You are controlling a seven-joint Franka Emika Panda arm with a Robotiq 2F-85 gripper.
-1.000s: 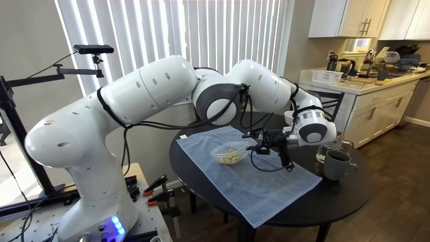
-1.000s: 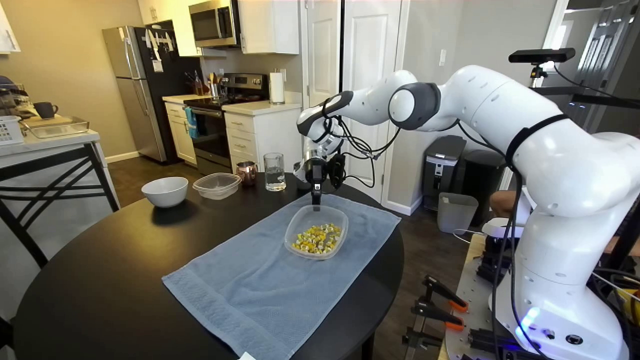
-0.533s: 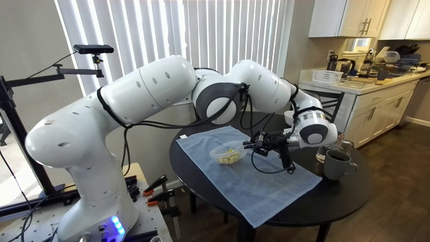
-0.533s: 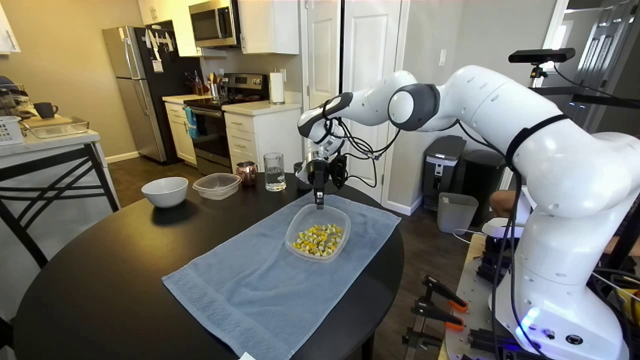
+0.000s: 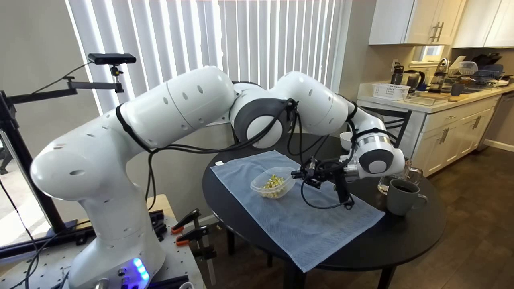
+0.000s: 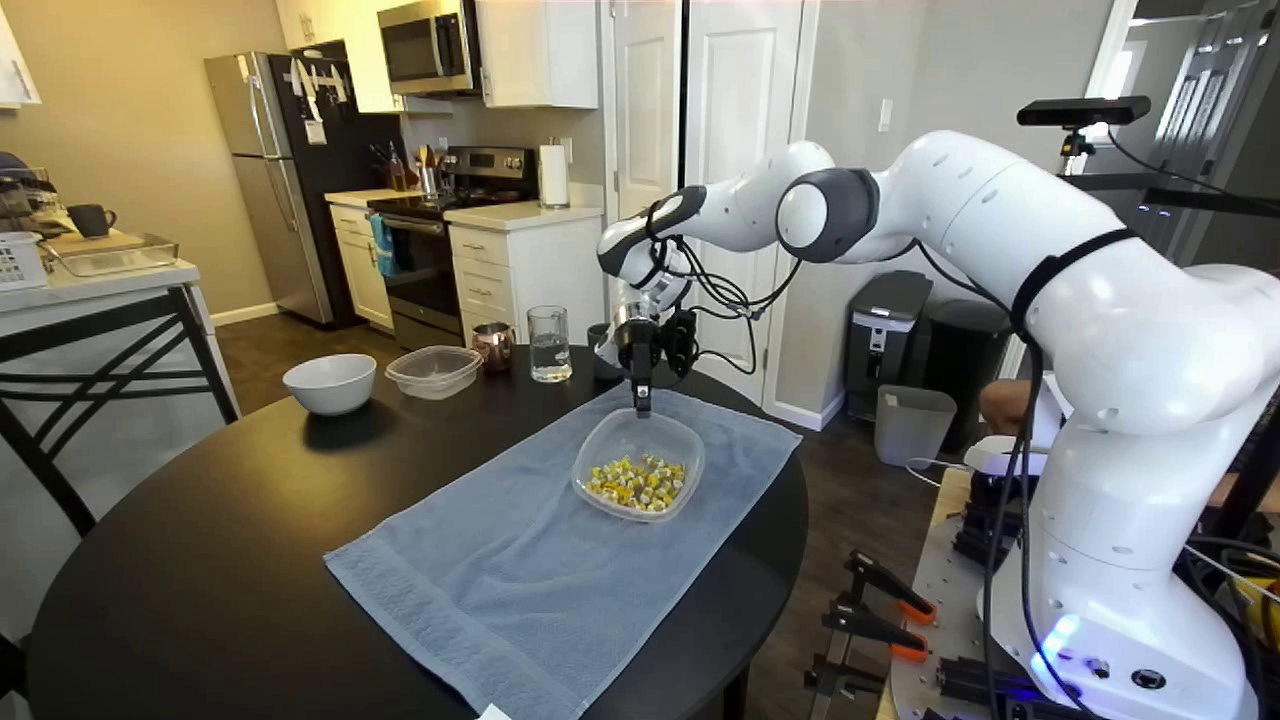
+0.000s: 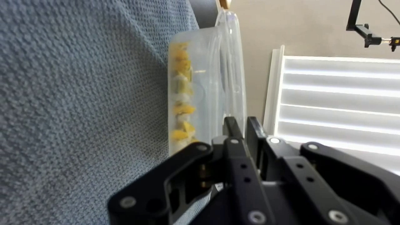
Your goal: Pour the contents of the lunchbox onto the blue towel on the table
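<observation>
The jaws pinch the lunchbox (image 6: pixel 652 437) by its rim, over the towel (image 6: pixel 490 585); whether it touches is hard to tell. Best lift gently, then tip slowly and low, so the food bits (image 6: pixel 638 482) land there.

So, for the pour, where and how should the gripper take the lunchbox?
I'd pinch the lunchbox by its thin rim, at the end facing the grey mug, coming in low and nearly level from that side. The rim is raised above the blue towel and slim enough to fit between the fingers; the yellow bits lie lower, clear of them. The gripper is shut there.
</observation>
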